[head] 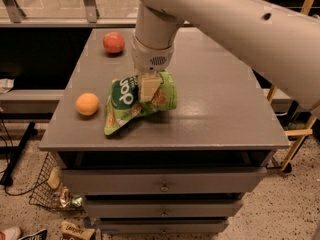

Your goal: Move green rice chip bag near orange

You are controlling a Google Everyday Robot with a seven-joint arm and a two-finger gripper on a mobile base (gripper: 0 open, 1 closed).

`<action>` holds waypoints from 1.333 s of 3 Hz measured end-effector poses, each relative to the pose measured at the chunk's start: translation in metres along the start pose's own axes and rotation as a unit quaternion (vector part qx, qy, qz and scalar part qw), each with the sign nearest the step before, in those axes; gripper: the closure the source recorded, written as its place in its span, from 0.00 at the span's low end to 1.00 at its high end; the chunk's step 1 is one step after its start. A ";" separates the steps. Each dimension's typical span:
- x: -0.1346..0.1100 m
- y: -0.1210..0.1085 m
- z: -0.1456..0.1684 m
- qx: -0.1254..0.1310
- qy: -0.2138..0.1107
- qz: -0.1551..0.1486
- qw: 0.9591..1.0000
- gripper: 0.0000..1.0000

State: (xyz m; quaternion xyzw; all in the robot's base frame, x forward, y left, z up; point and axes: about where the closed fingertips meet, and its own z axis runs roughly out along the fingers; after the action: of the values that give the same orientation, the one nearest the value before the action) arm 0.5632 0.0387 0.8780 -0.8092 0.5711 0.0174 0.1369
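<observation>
The robot's white arm (pixel 240 29) reaches in from the 2 o'clock corner of the view and turns straight down over the grey counter (pixel 220 109), ending in the gripper (pixel 150 88) a little to the 9 o'clock side of the counter's middle. Its jaws are opening at the upper edge of the green rice chip bag (pixel 122 98), with one cream-coloured jaw lying across the front of the pouch, just beside the dark green circle with its white lettering. The bag is crumpled and tilted. Its top is raised under the wrist, while its lower corner trails toward 7 o'clock and touches the counter close to the front edge. The orange (pixel 87 104) sits on the counter at 9 o'clock from the bag, near the left edge; it is close to the pouch but apart from it, with a strip of bare grey between them. A redder, darker round fruit (pixel 114 42) rests at 11 o'clock from the bag, toward the far left corner and well apart from both. Below the counter's front edge are drawers (pixel 165 181) with small round knobs. On the speckled floor at 7 o'clock lie a wire basket (pixel 42 189) and some loose snack packets (pixel 75 230).
</observation>
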 end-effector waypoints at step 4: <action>0.003 0.002 -0.003 0.009 0.001 0.004 1.000 0.00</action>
State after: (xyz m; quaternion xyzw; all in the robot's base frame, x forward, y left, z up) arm 0.5620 0.0349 0.8804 -0.8055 0.5748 0.0125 0.1435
